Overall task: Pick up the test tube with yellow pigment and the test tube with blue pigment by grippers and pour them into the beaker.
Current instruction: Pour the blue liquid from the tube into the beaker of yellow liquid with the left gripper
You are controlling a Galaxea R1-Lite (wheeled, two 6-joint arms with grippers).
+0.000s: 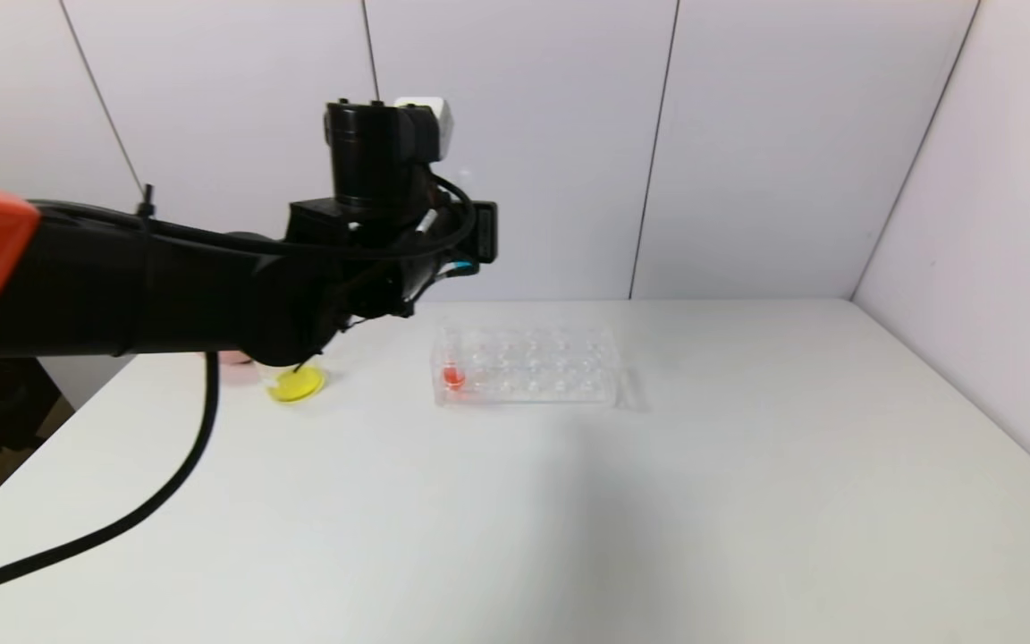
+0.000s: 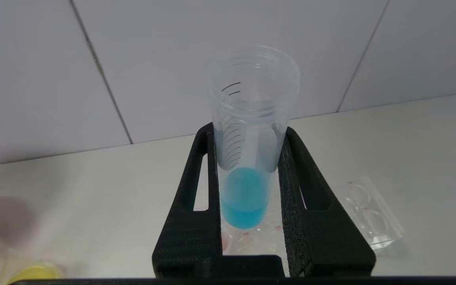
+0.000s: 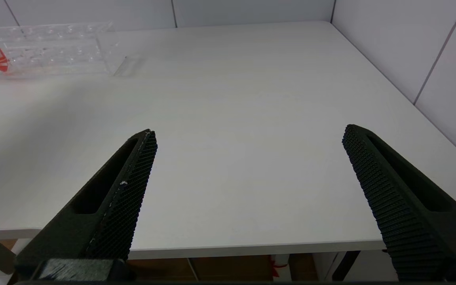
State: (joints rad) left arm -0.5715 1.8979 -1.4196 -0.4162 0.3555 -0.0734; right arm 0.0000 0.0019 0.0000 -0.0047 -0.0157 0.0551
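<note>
My left gripper (image 2: 248, 130) is shut on the test tube with blue pigment (image 2: 247, 158), which stands about upright between the black fingers (image 2: 196, 221). The blue liquid sits at its round bottom and its mouth is open at the top. In the head view the left arm (image 1: 166, 286) reaches across the table's back left, high above it, and hides most of its own fingers and the tube. The beaker (image 1: 296, 383) stands under the arm with yellow liquid in its bottom; its edge also shows as beaker (image 2: 26, 272). The test tube with yellow pigment is out of view. My right gripper (image 3: 247, 132) hangs open over the table's near edge.
A clear many-holed rack (image 1: 524, 367) stands at the back middle of the table, with a red-tinted tube (image 1: 453, 376) in its left end; the rack (image 2: 370, 213) lies below the held tube. A pink bowl (image 1: 231, 358) peeks out behind the arm. Walls close the back and right.
</note>
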